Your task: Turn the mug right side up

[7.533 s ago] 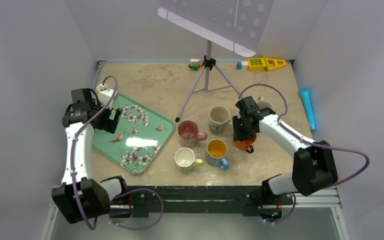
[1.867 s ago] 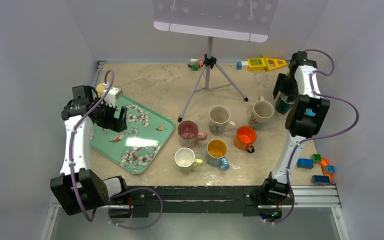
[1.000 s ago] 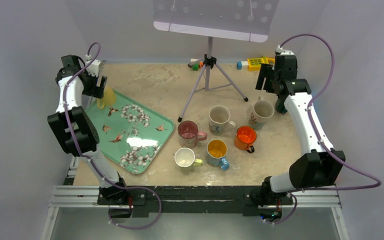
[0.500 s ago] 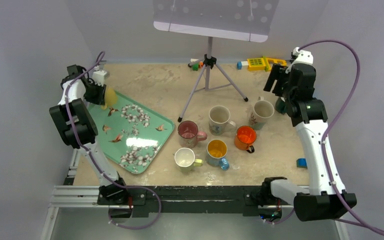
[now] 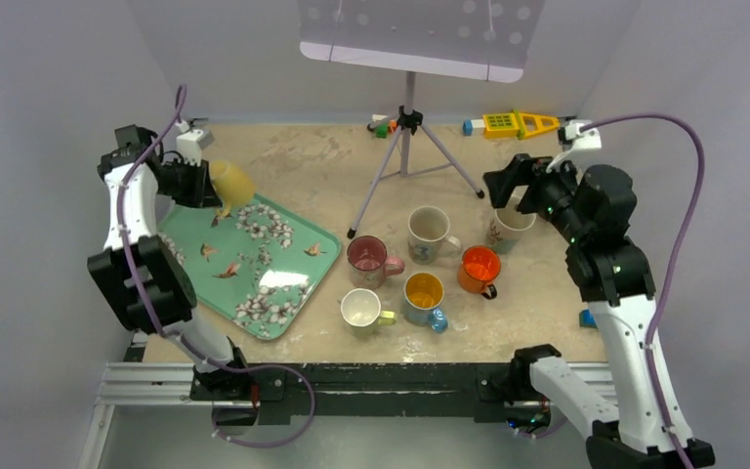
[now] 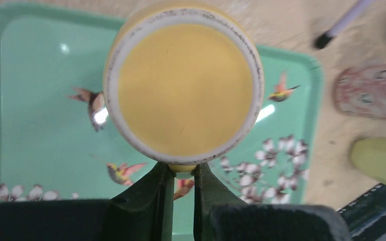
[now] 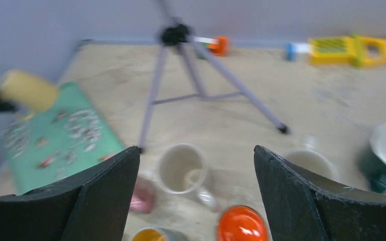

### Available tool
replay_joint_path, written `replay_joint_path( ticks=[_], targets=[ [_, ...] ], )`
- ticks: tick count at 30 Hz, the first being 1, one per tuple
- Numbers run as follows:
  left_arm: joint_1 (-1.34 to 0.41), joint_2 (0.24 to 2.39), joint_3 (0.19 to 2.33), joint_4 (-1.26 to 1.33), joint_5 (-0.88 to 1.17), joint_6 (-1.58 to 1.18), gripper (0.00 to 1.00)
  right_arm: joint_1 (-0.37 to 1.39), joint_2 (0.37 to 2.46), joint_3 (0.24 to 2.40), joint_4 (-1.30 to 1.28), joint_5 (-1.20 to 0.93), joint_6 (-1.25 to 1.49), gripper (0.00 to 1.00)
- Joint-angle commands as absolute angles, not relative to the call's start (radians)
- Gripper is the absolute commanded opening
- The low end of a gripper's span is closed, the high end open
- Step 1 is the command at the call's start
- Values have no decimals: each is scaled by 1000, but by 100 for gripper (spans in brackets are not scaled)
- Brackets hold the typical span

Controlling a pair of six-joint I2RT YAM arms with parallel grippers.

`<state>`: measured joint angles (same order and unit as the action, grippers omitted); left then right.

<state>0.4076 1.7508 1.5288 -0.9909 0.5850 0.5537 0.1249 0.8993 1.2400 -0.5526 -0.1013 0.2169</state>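
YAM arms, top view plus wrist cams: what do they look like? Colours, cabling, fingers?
The two match: the left arm and right arm have white link shells and black joint housings. A purple cable loops outside each arm. The left gripper and right gripper have black fingers tapering toward the tips. No markings are legible.

left wrist: yellow mug (image 6: 183,85) mouth hidden, pink mug (image 6: 371,95) cut by right edge | right wrist: all blurred, teal mug (image 7: 374,175) and orange mug (image 7: 242,224) cropped at edges

Robot lab cell: plain grey walls (image 5: 49,78), aluminium frame (image 5: 146,379).
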Motion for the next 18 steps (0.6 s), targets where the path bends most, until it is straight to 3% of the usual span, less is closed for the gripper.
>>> replay_joint_path(
  ticks=[1,6,10,18],
  targets=[
    [380,1515,1554,-1164,960,475,0,351,832,1148,-255,-382,308,89],
    [338,1337,1553,-1283,1176,394,0,693,915,1023,184,-404,466,91],
    [327,1205,1546,-1262,1276,266,0,858,1098,1017,508,-398,575,91],
    [325,968,1466,-1148,1379,72,0,915,1433,1177,798,-512,777,88]
  ],
)
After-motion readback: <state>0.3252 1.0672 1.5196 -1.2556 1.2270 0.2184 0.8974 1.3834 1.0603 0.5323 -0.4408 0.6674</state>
